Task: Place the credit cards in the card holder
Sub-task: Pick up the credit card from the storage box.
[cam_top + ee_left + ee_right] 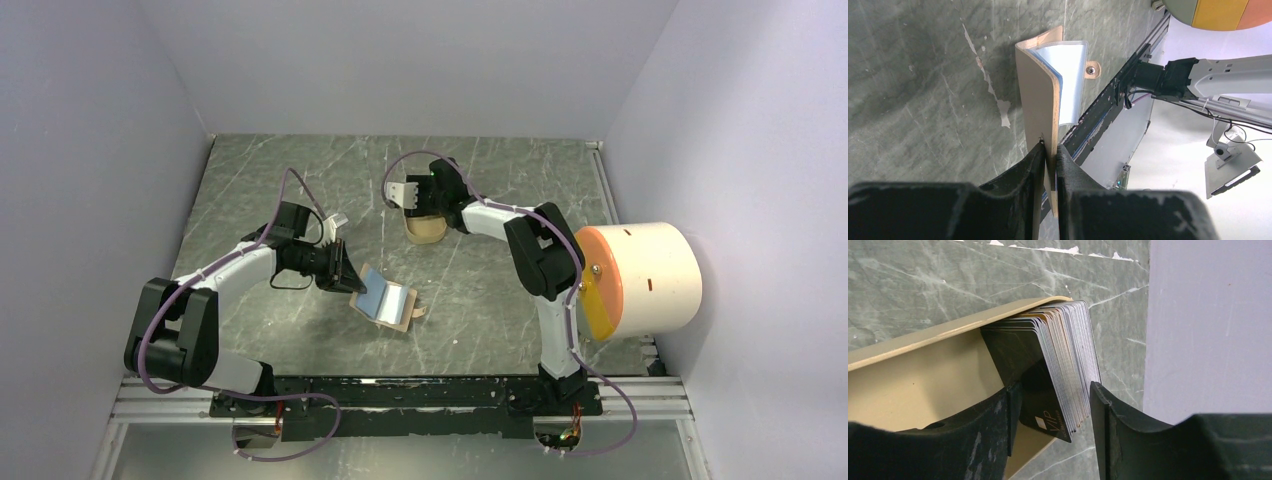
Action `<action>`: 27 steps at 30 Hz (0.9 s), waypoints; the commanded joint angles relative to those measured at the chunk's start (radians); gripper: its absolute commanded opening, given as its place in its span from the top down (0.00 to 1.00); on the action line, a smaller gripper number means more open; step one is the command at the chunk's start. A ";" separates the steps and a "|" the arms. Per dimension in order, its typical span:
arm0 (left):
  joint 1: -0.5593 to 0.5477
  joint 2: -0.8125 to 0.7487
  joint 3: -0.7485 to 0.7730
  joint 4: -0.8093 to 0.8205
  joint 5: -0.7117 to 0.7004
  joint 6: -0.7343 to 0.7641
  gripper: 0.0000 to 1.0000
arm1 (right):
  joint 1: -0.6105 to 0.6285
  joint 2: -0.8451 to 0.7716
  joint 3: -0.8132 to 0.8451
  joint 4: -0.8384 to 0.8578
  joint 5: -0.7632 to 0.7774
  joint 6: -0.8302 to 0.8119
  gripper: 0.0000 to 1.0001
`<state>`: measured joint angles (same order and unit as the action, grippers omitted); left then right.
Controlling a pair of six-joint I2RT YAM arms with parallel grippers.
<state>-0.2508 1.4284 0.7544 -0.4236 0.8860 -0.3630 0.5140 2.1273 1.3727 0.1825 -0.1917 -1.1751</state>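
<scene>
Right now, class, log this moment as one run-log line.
left fingers: shut on open card holder | right fingers: open, around credit cards in tray | holder: no cards seen

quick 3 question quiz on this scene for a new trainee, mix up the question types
1. True or false: the left pincer is clamped on the tan cover of the card holder.
2. Where are the credit cards? A: inside the card holder. B: standing on edge in the tan tray. C: in the left pincer.
3. Fill in: the right pincer has one finger on each ___ of the card stack.

Key: 1 true; 2 B; 3 side.
</scene>
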 commanded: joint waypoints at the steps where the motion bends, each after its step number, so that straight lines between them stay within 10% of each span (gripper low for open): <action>1: 0.007 -0.015 -0.007 0.000 0.016 0.006 0.81 | -0.015 -0.010 0.038 0.024 0.017 -0.003 0.46; 27: 0.008 -0.007 -0.008 -0.001 0.015 0.006 0.81 | -0.034 -0.037 0.051 -0.018 -0.026 0.011 0.65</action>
<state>-0.2508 1.4284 0.7540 -0.4236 0.8852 -0.3630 0.4953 2.1265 1.3952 0.1543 -0.2127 -1.1671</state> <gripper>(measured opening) 0.189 0.359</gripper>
